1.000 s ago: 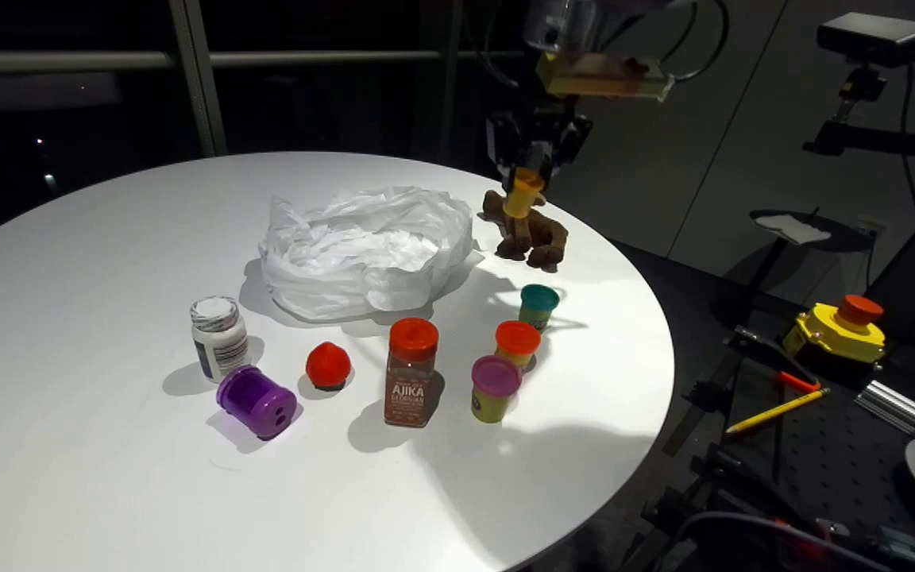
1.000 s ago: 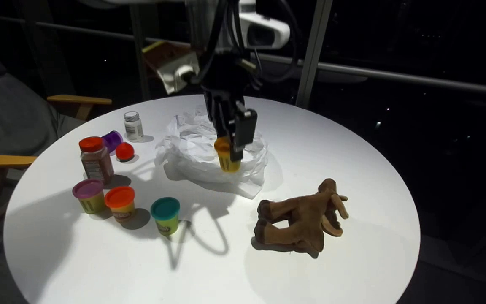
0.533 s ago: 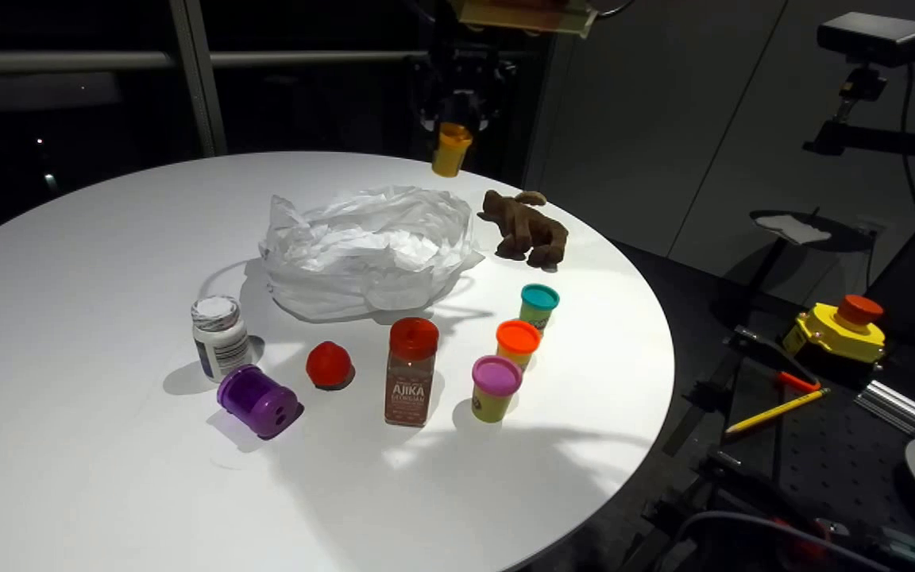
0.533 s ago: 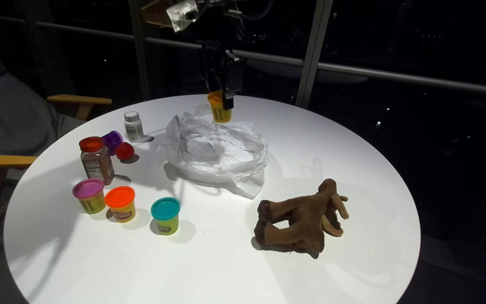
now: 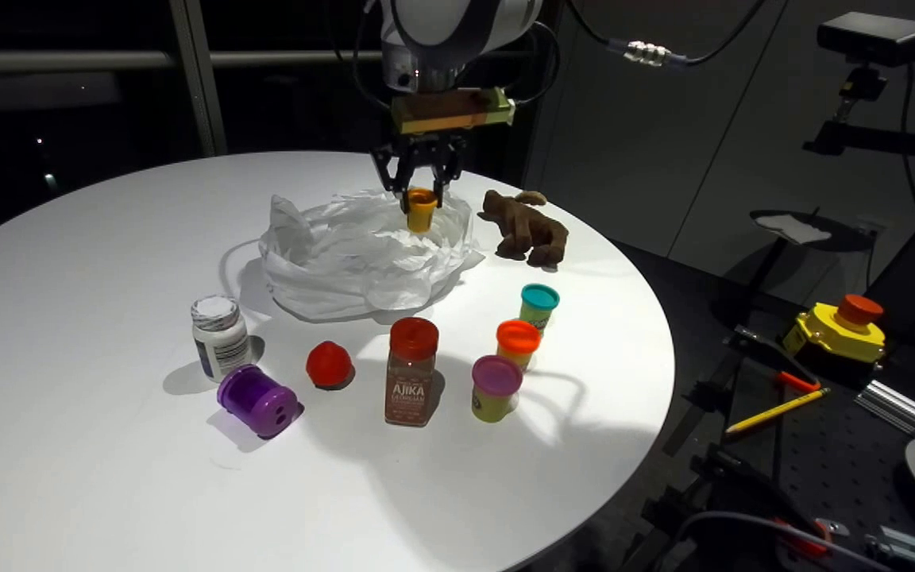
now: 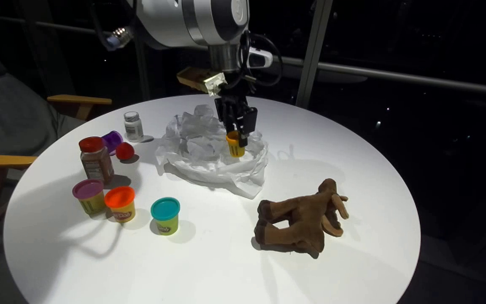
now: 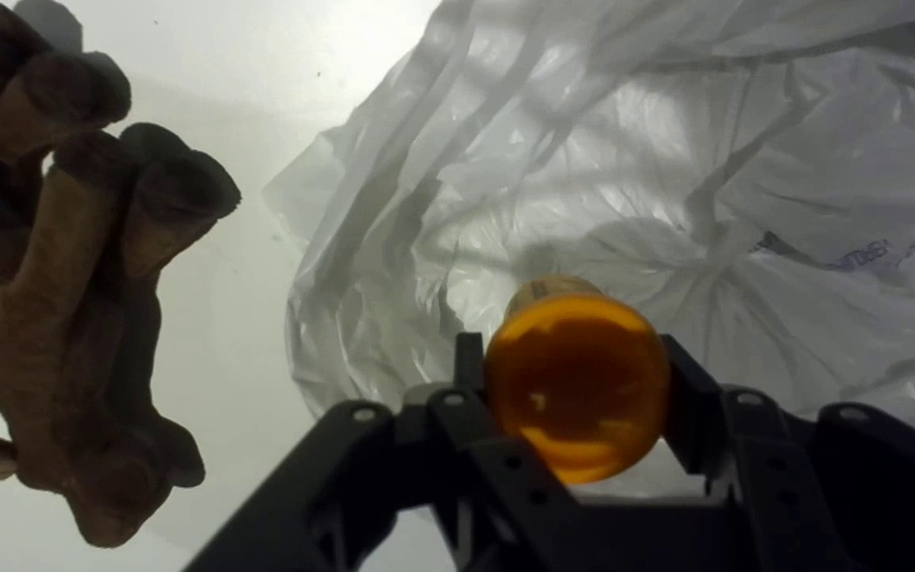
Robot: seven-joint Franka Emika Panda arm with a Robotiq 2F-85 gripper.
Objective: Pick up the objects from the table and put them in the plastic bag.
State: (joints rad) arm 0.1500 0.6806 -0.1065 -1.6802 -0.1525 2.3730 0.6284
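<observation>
My gripper (image 5: 423, 200) is shut on a yellow tub with an orange lid (image 6: 235, 145), held upright between the fingers. In the wrist view the gripper (image 7: 573, 381) has one finger on each side of the lid. The tub is over the open white plastic bag (image 5: 330, 282), towards its rim near the plush toy; I cannot tell whether it touches the bag. On the table are a brown plush toy (image 6: 300, 217), tubs with teal (image 5: 538, 306), orange (image 5: 517, 342) and purple (image 5: 496, 389) lids, a spice jar (image 5: 410, 381), a red ball-like thing (image 5: 329, 365), a purple container (image 5: 255, 401) and a white bottle (image 5: 219, 349).
The round white table (image 6: 209, 270) has its edge just beyond the plush toy. A chair (image 6: 6, 118) stands beside it. A dark bench with a yellow and red button box (image 5: 839, 330) and a camera on a stand (image 5: 878, 40) are beyond the table.
My gripper has carried the yellow tub from near the plush toy, first up and across, then down over the bag. The other objects on the table have not moved.
</observation>
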